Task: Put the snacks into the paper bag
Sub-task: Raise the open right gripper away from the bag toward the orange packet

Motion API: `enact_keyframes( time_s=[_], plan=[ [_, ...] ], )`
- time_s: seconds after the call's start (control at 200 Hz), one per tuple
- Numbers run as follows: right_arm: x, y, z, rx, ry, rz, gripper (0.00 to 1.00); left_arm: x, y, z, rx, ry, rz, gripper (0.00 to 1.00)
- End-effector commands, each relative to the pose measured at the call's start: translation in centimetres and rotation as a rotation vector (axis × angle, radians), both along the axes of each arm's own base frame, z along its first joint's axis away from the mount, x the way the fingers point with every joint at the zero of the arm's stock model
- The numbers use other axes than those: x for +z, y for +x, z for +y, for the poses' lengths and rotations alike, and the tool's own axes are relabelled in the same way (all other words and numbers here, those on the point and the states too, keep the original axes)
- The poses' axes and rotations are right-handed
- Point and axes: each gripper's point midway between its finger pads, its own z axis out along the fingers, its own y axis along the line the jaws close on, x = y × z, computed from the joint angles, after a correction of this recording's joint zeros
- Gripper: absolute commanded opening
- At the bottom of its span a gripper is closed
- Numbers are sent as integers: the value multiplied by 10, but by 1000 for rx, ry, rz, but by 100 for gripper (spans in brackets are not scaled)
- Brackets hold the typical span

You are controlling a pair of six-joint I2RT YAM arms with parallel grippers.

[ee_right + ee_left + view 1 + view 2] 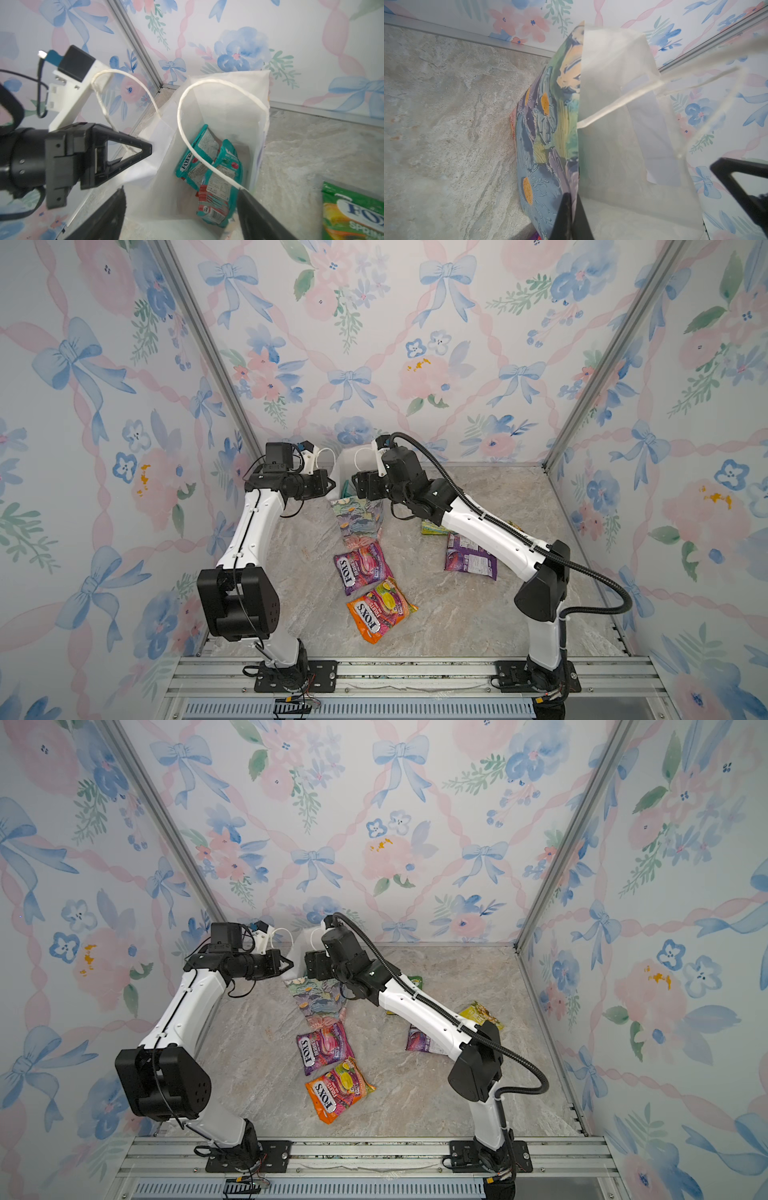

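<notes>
left gripper [148, 148] pinches the paper bag [228, 104] rim; right gripper [182, 212] spread wide above teal packets [227, 166] inside.

Left tool [332, 483] is pinched shut; right tool [182, 195] gapes wide, facing it.

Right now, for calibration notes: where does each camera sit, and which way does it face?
Top views: high at the front, looking down toward the back wall; left arm, right arm, paper bag, orange packet.
Left wrist: on the left arm, facing along the left gripper, shut on the bag's wall.
Right wrist: over the bag's mouth, facing down at teal packets; right gripper's open fingers show.
Shared: both wrist views show the bag's white inside and cord handles.
</notes>
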Motion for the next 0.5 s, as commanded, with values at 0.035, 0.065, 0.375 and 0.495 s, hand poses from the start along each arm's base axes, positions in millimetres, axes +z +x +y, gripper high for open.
enact_keyframes(
  time_s=[0.035,0.065,0.375,0.495],
  plan=[
    [68,-20,-23,30,132,-110,95,7,-8,0,0,-10,-5,0],
    [71,-24,-27,31,129,-118,96,6,-8,0,0,-10,-5,0],
    [14,-69,-95,35,-54,-66,97,3,-7,0,-2,-8,3,0],
    [-28,-92,-121,40,-125,13,97,1,-6,0,-3,-8,7,0]
  ],
)
